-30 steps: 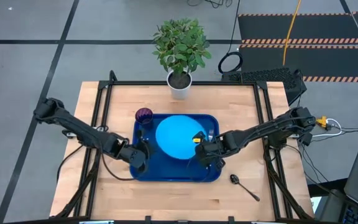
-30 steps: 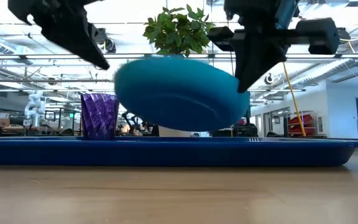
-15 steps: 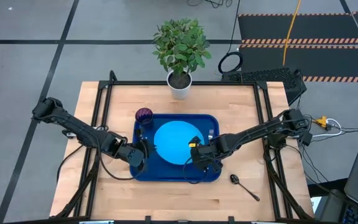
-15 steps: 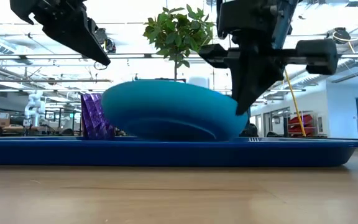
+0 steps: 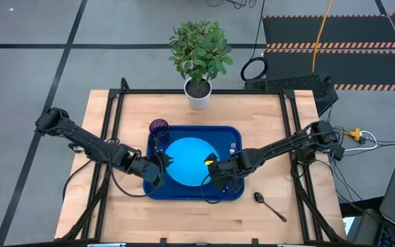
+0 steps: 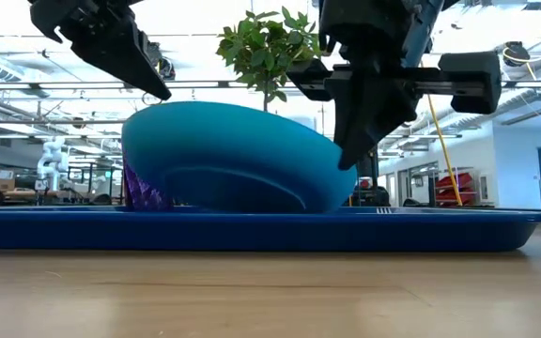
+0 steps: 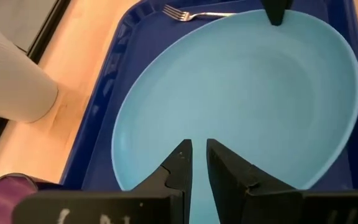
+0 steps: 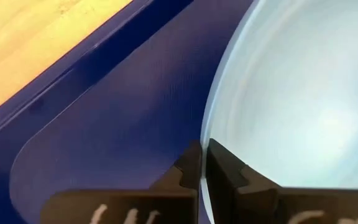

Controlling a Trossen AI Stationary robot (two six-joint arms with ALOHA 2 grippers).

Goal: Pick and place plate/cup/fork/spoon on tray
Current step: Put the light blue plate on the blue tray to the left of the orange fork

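The light-blue plate (image 5: 187, 161) hangs tilted over the dark blue tray (image 5: 195, 197), with my right gripper (image 5: 210, 168) shut on its rim. My left gripper (image 5: 163, 160) stands just over the plate's left rim (image 6: 148, 111), with only a narrow gap (image 7: 199, 146) between its fingers and nothing in it. The purple cup (image 5: 158, 127) stands by the tray's far left corner, mostly hidden behind the plate in the low view. The fork's tines (image 7: 179, 11) lie on the tray's far right part. The spoon (image 5: 269, 206) lies on the table, right of the tray's near right corner. My right gripper pinches the plate's rim (image 8: 205, 134) between its two fingers, on the plate's near right side. The fingers (image 6: 350, 150) slant down from the right. The held side is raised and the plate's underside (image 6: 233, 178) faces the near edge. The tray's near rim hides its low side. I cannot tell whether my left gripper touches the plate.
A white pot with a green plant (image 5: 199, 92) stands at the table's far edge, behind the tray. Black frame rails run along the table's left (image 5: 108, 137) and right (image 5: 295, 130) sides. Bare wood lies in front of the tray.
My right gripper has gone down and toward the table's left edge with the plate. The plate has come down from above the tray, shifted left up to my left gripper and tipped more steeply. It now covers most of the cup in the low view.
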